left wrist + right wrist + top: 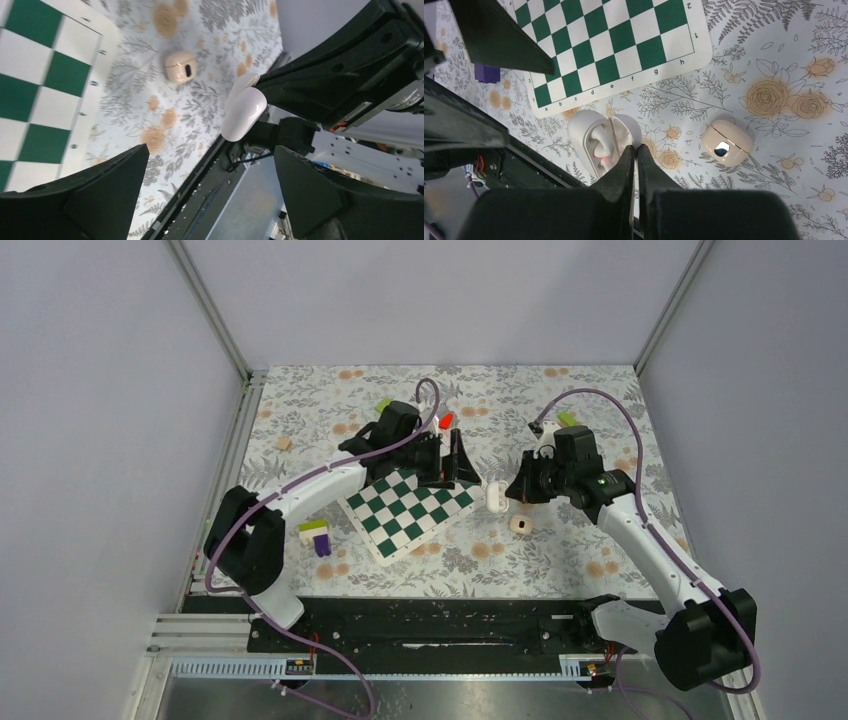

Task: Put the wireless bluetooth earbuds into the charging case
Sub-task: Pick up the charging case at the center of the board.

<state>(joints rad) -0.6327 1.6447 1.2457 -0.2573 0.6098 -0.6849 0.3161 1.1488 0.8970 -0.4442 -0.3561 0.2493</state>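
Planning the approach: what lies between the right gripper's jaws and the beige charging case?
Only bare floral tablecloth separates the right gripper from the charging case, as the right wrist view shows.

The wireless bluetooth earbuds (pixel 243 114) were smooth white plastic with a soft gloss. The charging case (pixel 727 143) was pale beige plastic, smooth and satin, and its dark hollow gleamed. The chessboard mat (pixel 614 45) looked flat and matt, like the flower-printed cover of the worktop (pixel 774 60). The fingers (pixel 621 172) of the right end effector (pixel 635 150) and left end effector (pixel 211 150) were matt black plastic.
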